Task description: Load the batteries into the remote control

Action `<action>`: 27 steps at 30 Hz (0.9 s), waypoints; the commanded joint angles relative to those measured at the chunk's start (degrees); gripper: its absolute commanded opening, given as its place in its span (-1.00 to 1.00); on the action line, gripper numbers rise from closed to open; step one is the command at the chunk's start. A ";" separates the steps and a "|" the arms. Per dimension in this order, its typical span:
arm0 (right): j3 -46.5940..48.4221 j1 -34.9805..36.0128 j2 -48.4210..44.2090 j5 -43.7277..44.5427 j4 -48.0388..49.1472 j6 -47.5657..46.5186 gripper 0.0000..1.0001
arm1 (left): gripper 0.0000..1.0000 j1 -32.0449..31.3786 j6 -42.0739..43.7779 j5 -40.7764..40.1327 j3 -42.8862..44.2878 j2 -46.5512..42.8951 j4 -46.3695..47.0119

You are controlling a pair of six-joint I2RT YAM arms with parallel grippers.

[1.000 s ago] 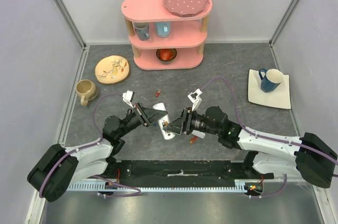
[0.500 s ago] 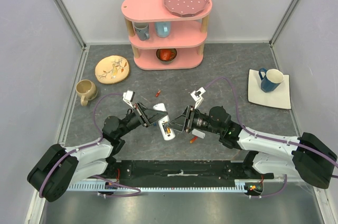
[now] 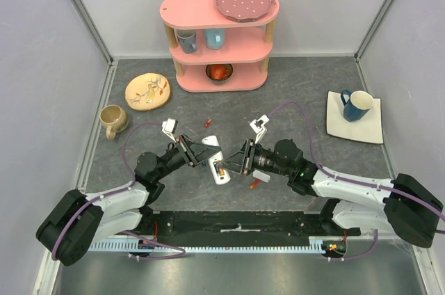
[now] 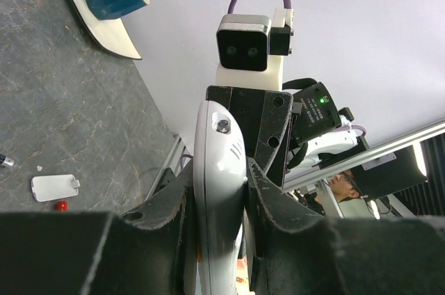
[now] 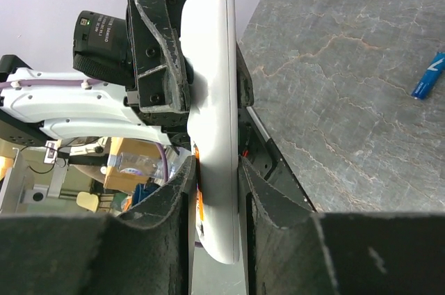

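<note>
The white remote control (image 3: 215, 158) hangs above the table between the two arms. My left gripper (image 3: 202, 153) is shut on its far end, and the left wrist view shows the remote (image 4: 219, 163) clamped between both fingers (image 4: 278, 204). My right gripper (image 3: 229, 165) is shut across its near end; in the right wrist view the remote (image 5: 212, 65) stands edge-on between the pads. An orange battery (image 5: 199, 201) shows in the remote against the left pad. A blue battery (image 5: 427, 76) and red ones (image 3: 206, 123) (image 3: 255, 184) lie on the table.
The white battery cover (image 4: 54, 187) lies on the grey table. A pink shelf (image 3: 219, 37) with cups stands at the back, a painted plate (image 3: 147, 91) and beige mug (image 3: 112, 120) at the left, and a blue mug (image 3: 356, 105) on a white square plate at the right.
The right gripper's jaws have narrowed onto the remote's near end and that arm has shifted slightly. The left gripper keeps its hold and has not moved.
</note>
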 commanded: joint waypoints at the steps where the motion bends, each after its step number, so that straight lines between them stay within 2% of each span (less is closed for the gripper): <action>1: 1.75 -0.18 0.01 1.31 -5.84 -3.23 -0.49 | -0.96 0.07 -1.57 0.70 3.47 -0.22 4.57; 4: 2.02 -0.18 0.27 1.39 -6.29 -3.40 -0.53 | -0.96 0.07 -1.57 0.70 3.65 -0.13 4.57; 7: 1.93 -0.18 0.10 1.31 -5.85 -2.97 -0.38 | -0.96 0.07 -1.31 0.79 3.65 0.04 4.48; 8: 1.84 -0.18 0.01 1.57 -5.85 -2.79 -0.19 | -0.96 0.07 -1.22 0.87 3.48 0.13 4.48; 10: 2.02 -0.27 -0.78 1.92 -6.11 -2.53 0.03 | -0.96 0.07 -0.96 0.96 3.30 0.13 4.40; 11: 2.28 -0.36 -1.48 2.10 -6.37 -2.09 0.20 | -0.96 0.07 -0.87 0.96 3.04 0.13 4.31; 14: 2.89 -0.97 -3.32 2.36 -6.90 -1.38 0.38 | -0.96 0.07 0.01 0.88 2.42 0.31 3.69; 23: 9.48 -4.75 -11.93 1.66 -18.31 -6.29 0.54 | -0.96 0.07 1.50 0.70 1.28 0.66 2.90; 26: 12.82 -5.63 -14.83 7.70 -29.28 -13.66 0.54 | -0.96 0.07 1.85 0.79 1.01 0.57 2.38; 27: 13.52 -5.63 -15.46 10.42 -36.01 -17.52 0.53 | -0.96 0.07 2.03 0.87 0.93 0.31 2.03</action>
